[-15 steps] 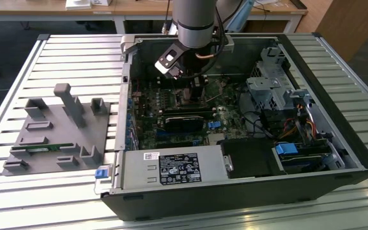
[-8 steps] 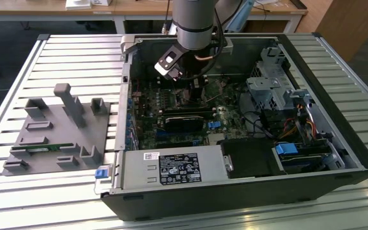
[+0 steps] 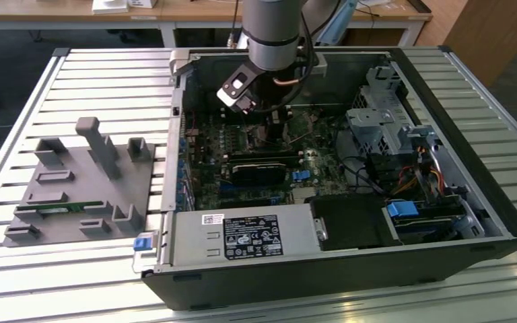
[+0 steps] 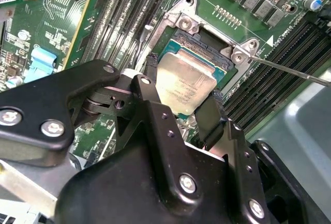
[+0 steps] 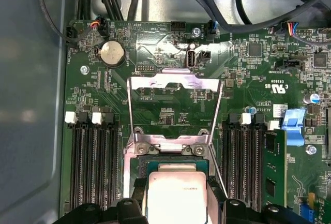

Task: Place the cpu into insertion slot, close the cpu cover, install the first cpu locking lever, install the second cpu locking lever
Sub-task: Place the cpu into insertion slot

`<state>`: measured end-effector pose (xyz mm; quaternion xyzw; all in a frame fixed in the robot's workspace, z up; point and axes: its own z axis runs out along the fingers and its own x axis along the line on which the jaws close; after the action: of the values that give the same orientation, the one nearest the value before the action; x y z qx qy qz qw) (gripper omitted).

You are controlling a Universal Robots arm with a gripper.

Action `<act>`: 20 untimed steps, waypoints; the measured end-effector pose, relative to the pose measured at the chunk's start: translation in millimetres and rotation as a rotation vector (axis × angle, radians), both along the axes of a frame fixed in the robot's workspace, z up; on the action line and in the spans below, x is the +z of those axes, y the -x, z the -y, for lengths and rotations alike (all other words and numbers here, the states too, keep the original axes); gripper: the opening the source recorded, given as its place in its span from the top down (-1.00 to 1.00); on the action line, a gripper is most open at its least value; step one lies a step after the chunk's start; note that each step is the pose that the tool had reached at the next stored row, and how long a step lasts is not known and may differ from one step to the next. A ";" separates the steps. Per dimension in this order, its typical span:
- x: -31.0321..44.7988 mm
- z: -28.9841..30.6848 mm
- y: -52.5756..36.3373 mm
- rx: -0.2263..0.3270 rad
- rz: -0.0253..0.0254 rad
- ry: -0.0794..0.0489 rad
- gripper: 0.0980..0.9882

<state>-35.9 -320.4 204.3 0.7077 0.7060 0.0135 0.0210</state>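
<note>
The cpu (image 4: 185, 81), a flat square chip with a silvery top, sits level in or just over the insertion slot (image 4: 202, 39), a dark socket with a silver rim on the green board. My gripper (image 4: 184, 79) straddles it, and its black fingers (image 4: 150, 71) press against two opposite edges. The first wrist view shows the cpu (image 5: 177, 195) between the same fingers, with the slot's rim (image 5: 170, 150) just beyond it. The cpu cover (image 5: 176, 83), a thin silver frame, is flipped open and stands away from the socket. A thin locking lever (image 4: 289, 71) sticks out sideways, unlatched. In the exterior view my arm (image 3: 272, 40) reaches down into the open computer case.
Long black memory slots (image 5: 95, 167) flank the socket on both sides. A black card (image 3: 258, 171), a power supply (image 3: 240, 235) and a drive cage (image 3: 380, 124) crowd the case. Black cables (image 5: 248, 6) run along the case wall. A grey fixture block (image 3: 79, 182) lies on the table at the exterior view's left.
</note>
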 end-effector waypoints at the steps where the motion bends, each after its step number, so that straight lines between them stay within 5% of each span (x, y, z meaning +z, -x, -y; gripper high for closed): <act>1: -0.5 -0.4 0.0 0.000 -0.0003 0.000 0.00; 20: -8.7 -3.1 0.9 0.001 -0.0007 0.002 0.00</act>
<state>-36.7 -317.4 195.7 0.7074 0.7064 0.0127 0.0213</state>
